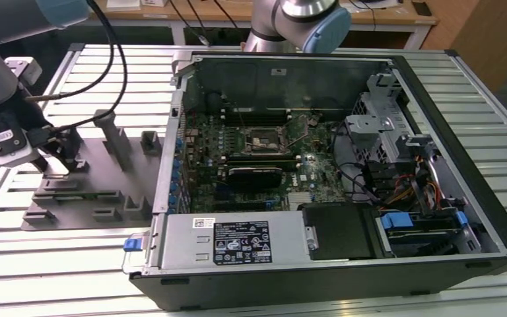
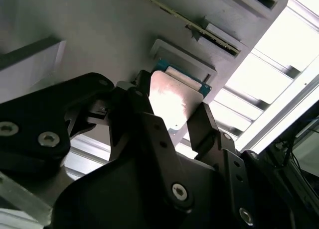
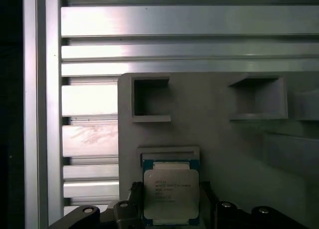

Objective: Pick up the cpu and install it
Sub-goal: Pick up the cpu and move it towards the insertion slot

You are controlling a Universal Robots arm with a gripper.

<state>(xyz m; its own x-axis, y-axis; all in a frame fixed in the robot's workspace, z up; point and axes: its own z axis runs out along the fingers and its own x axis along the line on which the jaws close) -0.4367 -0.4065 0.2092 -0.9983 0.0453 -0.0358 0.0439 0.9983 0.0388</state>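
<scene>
I see the small flat square cpu with its shiny silver-grey metal lid just above the grey moulded holder tray, the black gripper with fingers closed on 2 opposite edges; I judge it light, rigid, slick-topped and fragile underneath, so hold it by the edges only.

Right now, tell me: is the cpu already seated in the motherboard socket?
No. In the first wrist view the cpu is held in the gripper just above a holder on the grey fixture plate, on the slatted table.

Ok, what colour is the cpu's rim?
Teal-blue around the cpu; clearest in the first wrist view.
</scene>
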